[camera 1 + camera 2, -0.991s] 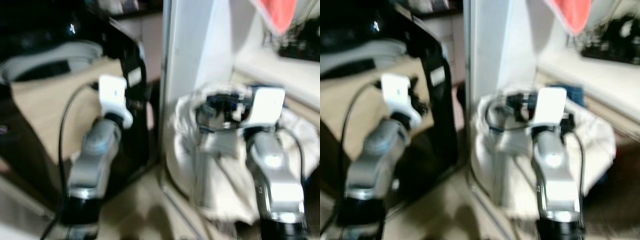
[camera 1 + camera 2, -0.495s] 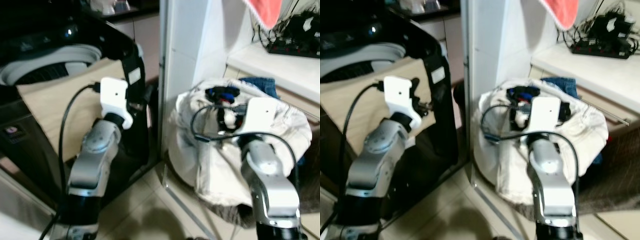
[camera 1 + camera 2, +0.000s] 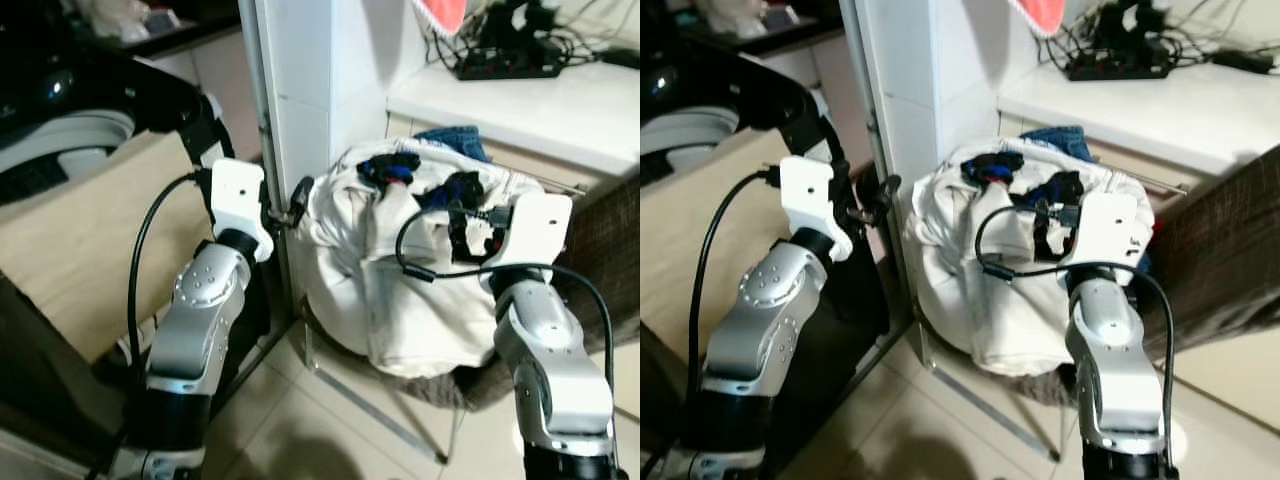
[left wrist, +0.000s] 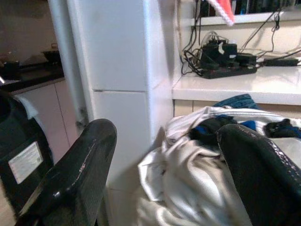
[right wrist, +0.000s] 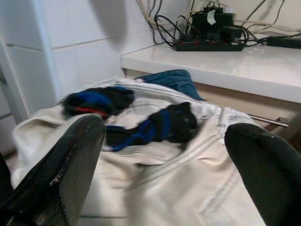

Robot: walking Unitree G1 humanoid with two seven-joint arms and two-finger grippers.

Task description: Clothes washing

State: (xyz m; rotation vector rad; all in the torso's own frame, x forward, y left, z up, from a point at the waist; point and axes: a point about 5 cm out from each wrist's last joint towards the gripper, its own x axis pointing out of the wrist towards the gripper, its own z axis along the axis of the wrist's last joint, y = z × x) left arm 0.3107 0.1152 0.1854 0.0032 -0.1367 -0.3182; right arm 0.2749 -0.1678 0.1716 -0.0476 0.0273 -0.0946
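two grippers: both raised before the robot, each with its fingers spread wide and nothing between them.
left gripper (image 4: 160,174): at the corner of the white pillar (image 3: 320,90), between the washer (image 3: 90,130) and the laundry pile (image 3: 400,270); its wrist view looks past the pillar at the pile; holds nothing.
right gripper (image 5: 164,165): just before the near side of the pile, aimed at its top; jaws far apart, empty; touching the cloth or not, cannot tell.
laundry pile: heaped against the pillar, on a brown-covered seat in front of the white counter (image 3: 530,100); the robot's right arm is in front of it.
white garment (image 5: 178,188): the bulk of the pile, creased, with seams showing in the right wrist view.
dark socks (image 5: 164,125): black and blue pieces lying on top of the white garment, a second one (image 5: 96,100) beside it with a red edge.
jeans (image 5: 171,81): blue denim at the back of the pile, against the counter front.
washer: dark, on the robot's left, a beige cloth (image 3: 80,250) draped over its front.
power strip (image 3: 505,68): black, on the counter with tangled cables.
red cloth (image 3: 440,12): hangs above the counter.
floor (image 3: 330,430): pale tiles.
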